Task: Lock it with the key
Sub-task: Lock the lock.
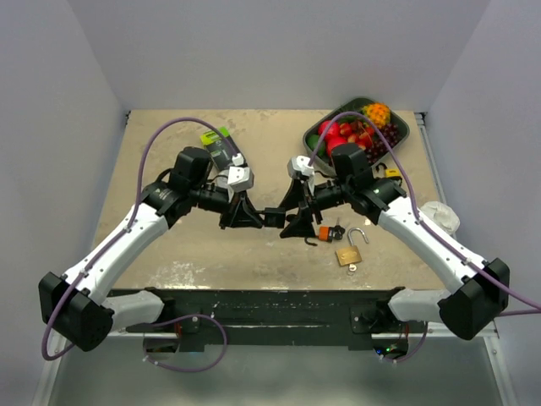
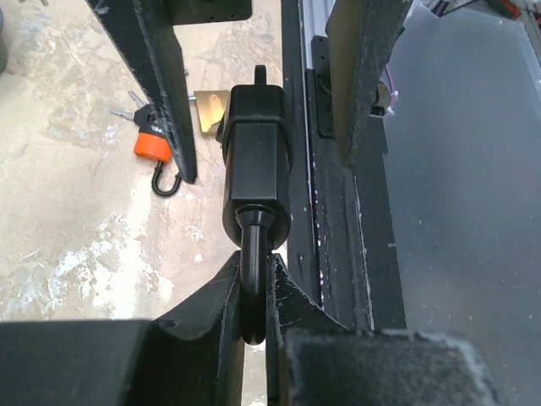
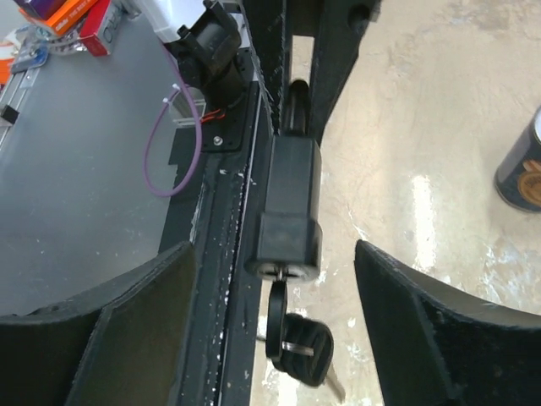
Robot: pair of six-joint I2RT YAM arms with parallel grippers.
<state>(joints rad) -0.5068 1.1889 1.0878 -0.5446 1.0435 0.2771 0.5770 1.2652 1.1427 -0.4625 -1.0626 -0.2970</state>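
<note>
A black padlock (image 1: pixel 272 217) hangs in the air between the two grippers. My left gripper (image 1: pixel 252 216) is shut on its shackle (image 2: pixel 254 271), and the lock body (image 2: pixel 255 156) points away from it in the left wrist view. In the right wrist view the padlock (image 3: pixel 289 199) has a key (image 3: pixel 277 309) in its keyhole, with a spare black-headed key (image 3: pixel 306 348) dangling from it. My right gripper (image 3: pixel 275 254) is open, its jaws wide on either side of the lock's key end, touching nothing. It also shows in the top view (image 1: pixel 292 222).
An orange padlock (image 1: pixel 325 231) and a brass padlock (image 1: pixel 351 252) lie on the table under the right arm. A tray of fruit (image 1: pixel 397 142) stands at the back right. A dark can (image 3: pixel 520 165) stands behind the left arm. The table's black front rail (image 2: pixel 334 169) is close.
</note>
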